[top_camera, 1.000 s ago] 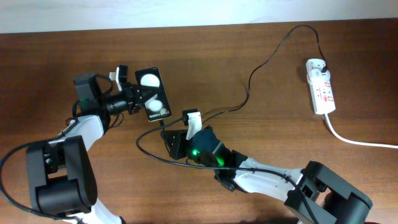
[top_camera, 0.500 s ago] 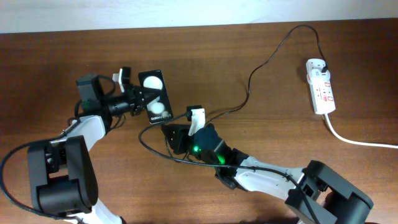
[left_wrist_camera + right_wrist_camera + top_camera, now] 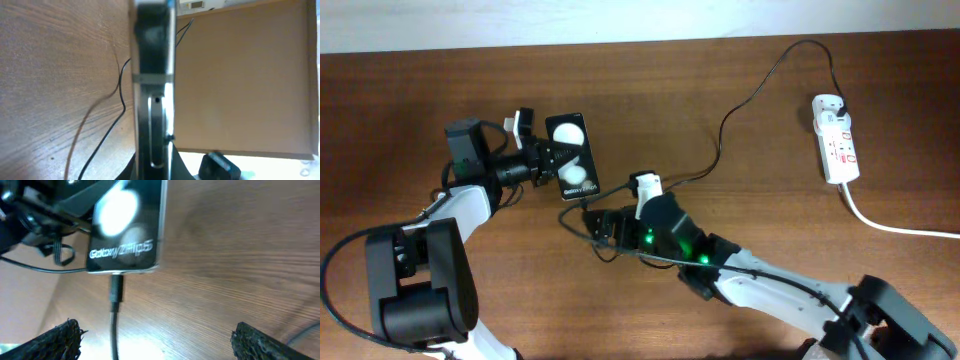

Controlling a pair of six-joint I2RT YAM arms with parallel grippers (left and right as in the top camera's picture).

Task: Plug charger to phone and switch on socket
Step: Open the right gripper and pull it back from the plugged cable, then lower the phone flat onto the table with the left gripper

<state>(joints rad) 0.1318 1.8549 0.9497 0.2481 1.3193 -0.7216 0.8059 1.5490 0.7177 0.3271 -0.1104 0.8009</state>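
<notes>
Black and glossy, the phone [image 3: 570, 152] sits over the left part of the brown wooden table [image 3: 740, 60], its face up toward the overhead camera with two white round reflections and small white lettering near its lower end. The left gripper [image 3: 548, 160] is clamped on it from the side; the left wrist view shows the phone edge-on between the fingers. The small connector tip [image 3: 116, 287] of the charger [image 3: 721, 135] is seated in the middle of the phone's lower edge. From there the thin black cable loops across the table and up to a black plug [image 3: 840, 103] at the far end of the socket [image 3: 837, 145]. The socket lies near the table's right side, well apart from the phone, and its thick white cord [image 3: 895, 227] trails off to the right. The right gripper [image 3: 155, 330] hovers just below the connector, jaws spread wide and holding nothing, the cable running between them untouched
</notes>
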